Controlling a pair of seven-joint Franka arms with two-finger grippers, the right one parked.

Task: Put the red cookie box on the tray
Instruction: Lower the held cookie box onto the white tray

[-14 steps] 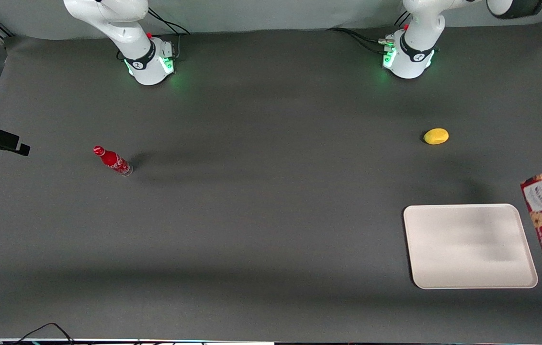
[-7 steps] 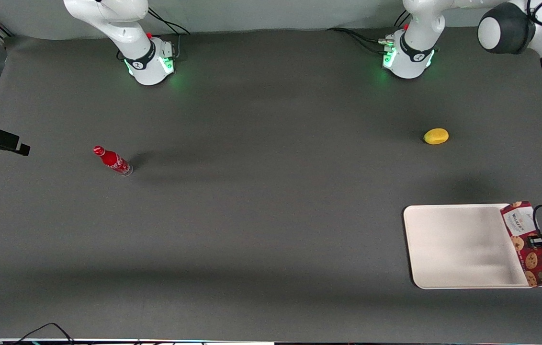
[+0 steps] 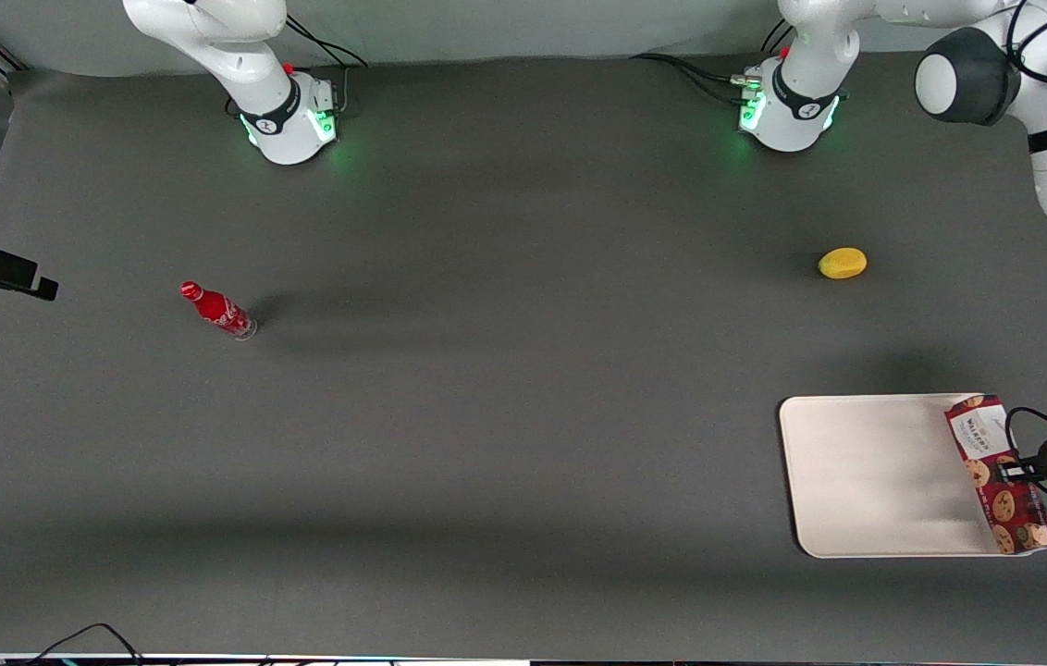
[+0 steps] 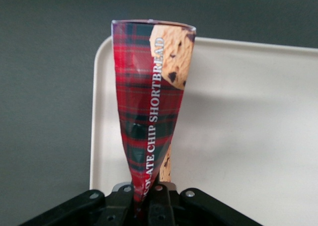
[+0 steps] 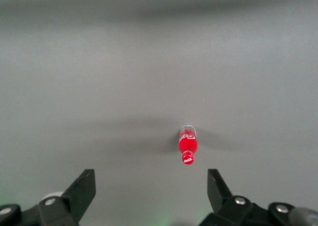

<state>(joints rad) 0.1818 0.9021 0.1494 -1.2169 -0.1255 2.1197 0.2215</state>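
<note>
the gripper [image 4: 149, 196] is clamped on the red cookie box [image 3: 995, 472] — held over the tray [image 3: 866, 472] edge at the working arm's end, long axis running away from the front camera along that edge.

Glossy printed-cardboard red tartan cookie box [image 4: 149, 102] in the gripper [image 4: 149, 198]; smooth matt cream plastic-looking tray [image 3: 866, 472]; matt dark-grey cloth-like table cover [image 3: 505, 388].
</note>
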